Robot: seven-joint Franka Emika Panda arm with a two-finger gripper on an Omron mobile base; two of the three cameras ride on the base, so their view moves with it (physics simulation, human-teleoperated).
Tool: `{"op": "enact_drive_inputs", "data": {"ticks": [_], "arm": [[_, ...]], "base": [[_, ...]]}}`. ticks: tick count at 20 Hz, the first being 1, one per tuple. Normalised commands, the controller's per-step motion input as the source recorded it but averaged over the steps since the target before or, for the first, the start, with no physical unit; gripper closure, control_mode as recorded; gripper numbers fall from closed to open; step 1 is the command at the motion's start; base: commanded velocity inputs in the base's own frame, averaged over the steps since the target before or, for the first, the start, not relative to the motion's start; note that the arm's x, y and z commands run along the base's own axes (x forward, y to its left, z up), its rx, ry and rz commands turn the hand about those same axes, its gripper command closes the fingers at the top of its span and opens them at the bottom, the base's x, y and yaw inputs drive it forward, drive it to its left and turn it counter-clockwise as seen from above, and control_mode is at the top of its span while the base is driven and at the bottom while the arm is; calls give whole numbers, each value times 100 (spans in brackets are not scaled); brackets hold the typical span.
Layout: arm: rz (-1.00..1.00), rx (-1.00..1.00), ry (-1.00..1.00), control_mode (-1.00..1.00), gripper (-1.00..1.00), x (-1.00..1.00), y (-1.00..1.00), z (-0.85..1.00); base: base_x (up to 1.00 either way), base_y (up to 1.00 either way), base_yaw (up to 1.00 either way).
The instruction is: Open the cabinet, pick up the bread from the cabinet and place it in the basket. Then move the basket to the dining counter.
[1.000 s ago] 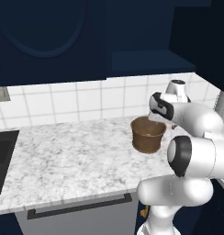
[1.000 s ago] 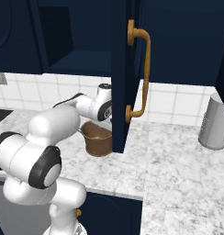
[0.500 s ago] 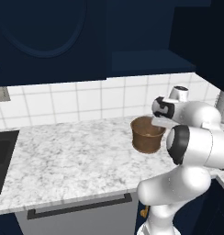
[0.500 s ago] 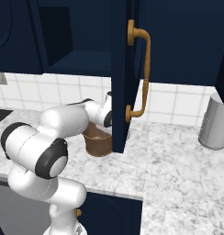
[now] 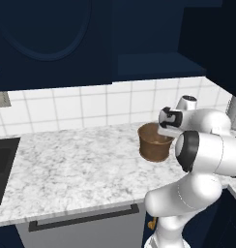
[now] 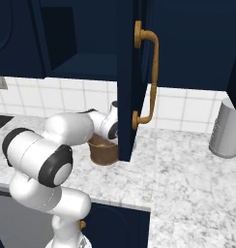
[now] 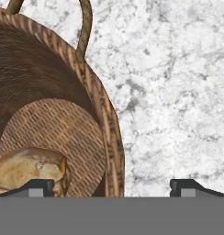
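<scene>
Basket, round, brown, woven wicker with a thick rim (image 5: pixel 154 142): we are seeing it standing on the white-grey marbled worktop (image 5: pixel 66 169), toward the back edge near the tiled wall. Bread, small tan-brown roll (image 7: pixel 29 170): we are finding it lying on the basket's woven floor, so that step looks done. Cabinet, dark navy wall unit (image 6: pixel 81 43): its door with the long curved brass handle (image 6: pixel 148 72) is hanging open beside the arm. Gripper, two dark fingers (image 7: pixel 111 186): we are seeing it spread wide and holding nothing, one tip over the basket's inside, the other outside, the rim wall (image 7: pixel 109 137) lying between them. Step in hand, as we are judging it: taking hold of the basket. Next move: lowering until the tips straddle the rim, pinching it, then lifting for the dining counter.
</scene>
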Motion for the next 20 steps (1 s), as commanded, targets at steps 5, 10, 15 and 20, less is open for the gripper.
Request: {"op": "enact_drive_inputs", "data": {"ticks": [5,10,15,20], "arm": [[0,0,-9,-100,100,5,9,-27],[0,0,-2,-100,100,0,4,-4],[0,0,0,-100,100,-2,0,0],[0,0,0,-100,100,0,0,-1]], "base": [[0,0,0],[0,0,0],[0,0,0],[0,0,0]]}}
